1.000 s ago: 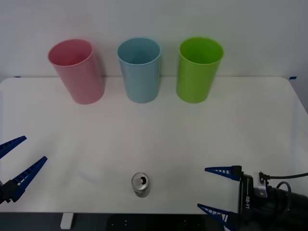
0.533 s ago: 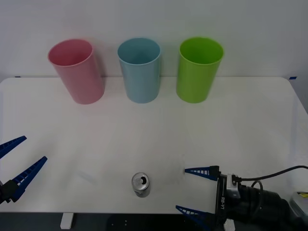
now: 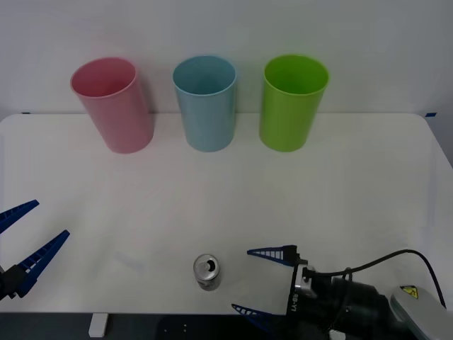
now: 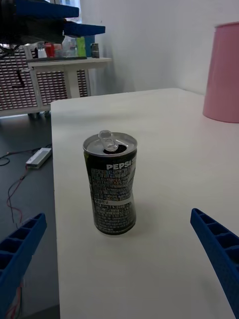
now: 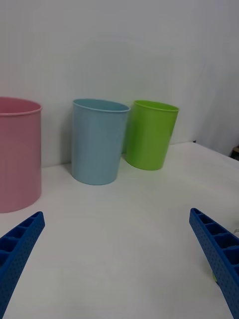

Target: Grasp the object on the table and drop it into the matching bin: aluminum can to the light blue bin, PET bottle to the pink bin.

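I judge the job barely begun: the can (image 3: 207, 271) stands upright on the worktop (image 3: 354, 184), near its front edge, ungrasped. My right tool (image 3: 265, 282) sits just beside the can on its right, fingers spread wide and level with it, nothing between them yet. In the right wrist view the can (image 4: 110, 183) stands centred ahead between the two blue fingers (image 4: 217, 249), apart from both. What is left is everything that counts: close around the can, lift it, carry it to the blue bin (image 3: 205, 103), which stands well behind the can between the pink bin (image 3: 113, 104) and a green bin (image 3: 291, 102), and release. My left tool (image 3: 21, 244) waits well to the can's left, fingers apart and empty.

Hard to read: the lower right finger is cut off at the picture's bottom edge in the front view, the can's body is foreshortened from above, and I cannot see the inside bottoms of the bins.
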{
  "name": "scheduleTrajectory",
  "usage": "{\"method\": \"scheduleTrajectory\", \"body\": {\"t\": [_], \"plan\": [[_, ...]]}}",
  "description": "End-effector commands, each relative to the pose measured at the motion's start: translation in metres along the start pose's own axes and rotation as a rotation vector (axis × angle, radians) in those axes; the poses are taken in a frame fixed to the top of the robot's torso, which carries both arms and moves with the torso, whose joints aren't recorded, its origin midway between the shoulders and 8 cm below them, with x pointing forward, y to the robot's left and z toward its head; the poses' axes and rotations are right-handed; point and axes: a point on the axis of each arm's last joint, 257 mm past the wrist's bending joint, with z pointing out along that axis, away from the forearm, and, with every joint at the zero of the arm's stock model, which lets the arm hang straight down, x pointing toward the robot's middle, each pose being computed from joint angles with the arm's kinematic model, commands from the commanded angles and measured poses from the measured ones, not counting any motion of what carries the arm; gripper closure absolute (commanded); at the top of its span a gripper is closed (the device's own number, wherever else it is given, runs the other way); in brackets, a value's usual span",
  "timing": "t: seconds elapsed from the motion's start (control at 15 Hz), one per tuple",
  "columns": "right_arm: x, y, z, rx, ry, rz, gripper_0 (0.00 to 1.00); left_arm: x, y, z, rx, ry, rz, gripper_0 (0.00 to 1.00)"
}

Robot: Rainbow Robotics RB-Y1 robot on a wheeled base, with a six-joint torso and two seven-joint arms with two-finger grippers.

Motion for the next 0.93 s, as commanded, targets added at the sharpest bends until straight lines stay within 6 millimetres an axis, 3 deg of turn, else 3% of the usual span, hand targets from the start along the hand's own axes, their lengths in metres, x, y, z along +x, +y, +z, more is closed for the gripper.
{"method": "scheduleTrajectory", "body": {"t": [0.07, 0.47, 0.93], "plan": [[0.004, 0.002, 0.019, 0.018, 0.015, -0.009, 0.0, 0.0, 0.0, 0.0, 0.0, 0.0, 0.0, 0.0], [0.007, 0.015, 0.053, 0.023, 0.037, -0.009, 0.0, 0.0, 0.0, 0.0, 0.0, 0.0, 0.0, 0.0], [0.006, 0.012, 0.082, 0.059, 0.057, -0.025, 0.0, 0.0, 0.0, 0.0, 0.0, 0.0, 0.0, 0.0]]}}
